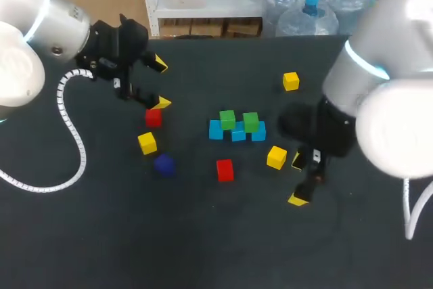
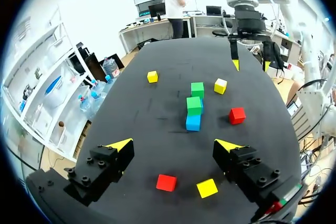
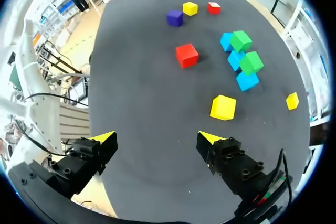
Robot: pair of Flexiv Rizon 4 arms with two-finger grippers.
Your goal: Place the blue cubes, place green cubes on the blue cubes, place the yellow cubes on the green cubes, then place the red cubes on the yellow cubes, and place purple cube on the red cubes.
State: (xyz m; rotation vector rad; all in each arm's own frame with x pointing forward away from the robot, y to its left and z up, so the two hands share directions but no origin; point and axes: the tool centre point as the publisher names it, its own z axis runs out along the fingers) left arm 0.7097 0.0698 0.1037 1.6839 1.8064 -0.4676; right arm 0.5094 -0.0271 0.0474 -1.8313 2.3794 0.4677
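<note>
Three blue cubes [image 1: 238, 133] sit in a close row mid-bench, between the two pincers, with two green cubes [image 1: 227, 119] on top of them. The right pincer [image 1: 298, 179] hangs wide and empty. A yellow cube [image 3: 223, 107] lies just ahead of one of its fingers, and a red cube [image 3: 187, 55] farther ahead. The left pincer [image 1: 160, 84] is also spread wide, holding nothing. A second red cube [image 2: 166, 182] and a second yellow cube [image 2: 207, 188] lie beneath it, with the purple cube [image 1: 164, 164] nearby. A third yellow cube [image 1: 291, 80] sits well apart on the dark bench [image 1: 203, 235].
</note>
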